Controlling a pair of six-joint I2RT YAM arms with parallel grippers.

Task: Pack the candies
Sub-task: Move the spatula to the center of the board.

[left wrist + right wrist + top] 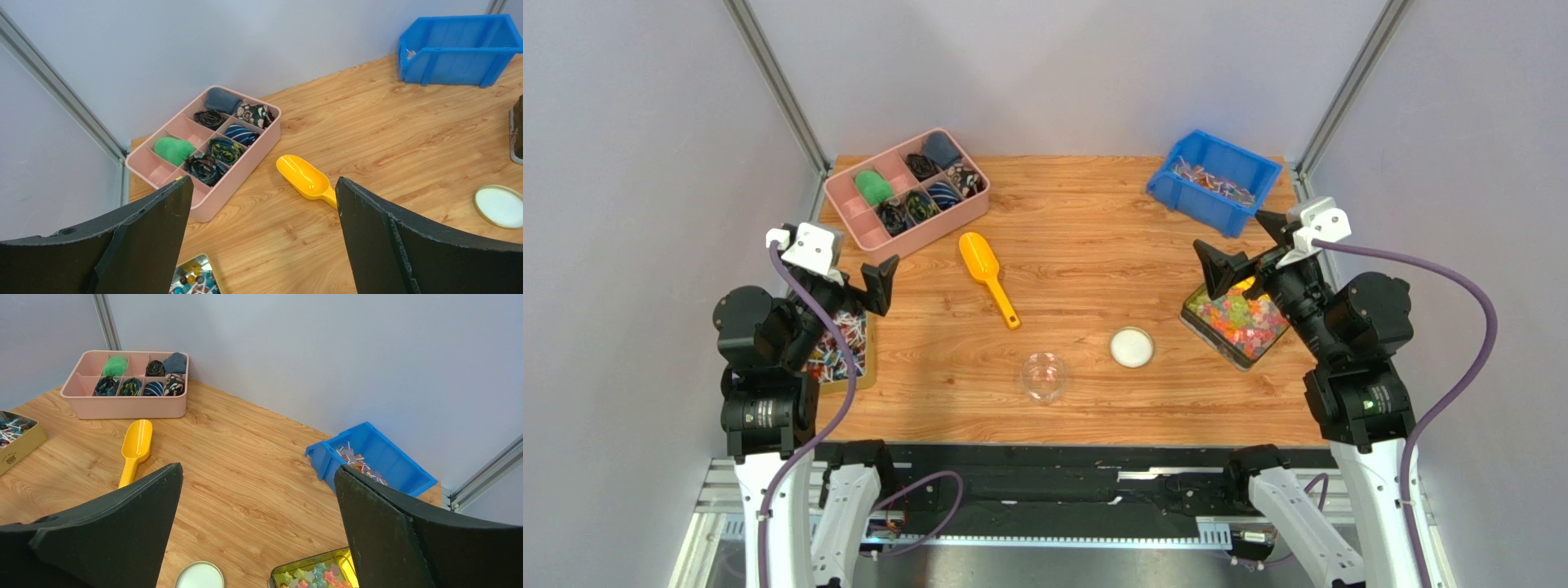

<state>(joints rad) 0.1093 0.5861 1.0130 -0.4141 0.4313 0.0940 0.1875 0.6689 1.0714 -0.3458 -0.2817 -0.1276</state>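
both end effectors are standing wide open, gripping nothing. the left end effector (pixel 857 284) is hovering above the small wrapped white, red and blue candies (pixel 840 347) in their gold tin (pixel 870 358); the right end effector (pixel 1241 251) is hanging over the bright unwrapped gummies (pixel 1247 321). between them on the wooden counter (pixel 1075 233), a yellow plastic scoop (pixel 989 278), clear round jar (pixel 1044 376) and white lid (pixel 1131 348) are lying within either arm's reach, seemingly for filling.

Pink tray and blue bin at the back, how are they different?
The pink tray is split into compartments; the blue bin is one open space. The tray holds dark rolled items and a green one; the bin holds small red-and-white pieces. Both sit open-topped at the far edge of the table.
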